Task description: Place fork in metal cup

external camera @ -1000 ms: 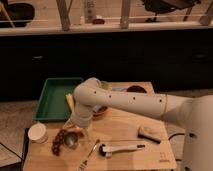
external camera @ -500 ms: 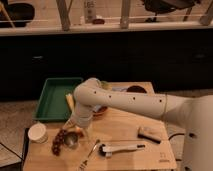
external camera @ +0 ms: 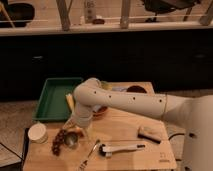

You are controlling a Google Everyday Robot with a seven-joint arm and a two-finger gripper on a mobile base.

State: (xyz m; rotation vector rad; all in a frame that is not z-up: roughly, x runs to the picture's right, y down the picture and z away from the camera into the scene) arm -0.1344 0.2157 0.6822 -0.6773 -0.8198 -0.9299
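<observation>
1. One large risk is the arm (external camera: pixel 125 102) itself. Its thick wrist hangs low over the left part of the wooden table (external camera: pixel 127 125), and we judge that a sideways sweep could knock over whatever stands there.
2. The gripper (external camera: pixel 79 131) sits just above and beside the metal cup (external camera: pixel 71 140). We cannot tell whether it is wide, narrow or holding anything. A descent from here could tip or shove the cup.
3. The fork (external camera: pixel 91 151) lies flat on the table just right of the cup, with its tines toward the front edge. It is thin and low, so we think it could slip out of a pinch or get nudged off that near edge.
4. The green tray (external camera: pixel 52 100) sits behind, right beside the wrist.
5. The white-handled tool (external camera: pixel 122 148) lies just right of the fork and crowds any approach from that side.
6. The white tub (external camera: pixel 37 133) stands left of the cup, apart from it.
7. A reddish cluster (external camera: pixel 60 141) lies against or just beside the cup's left side; we cannot tell which.
</observation>
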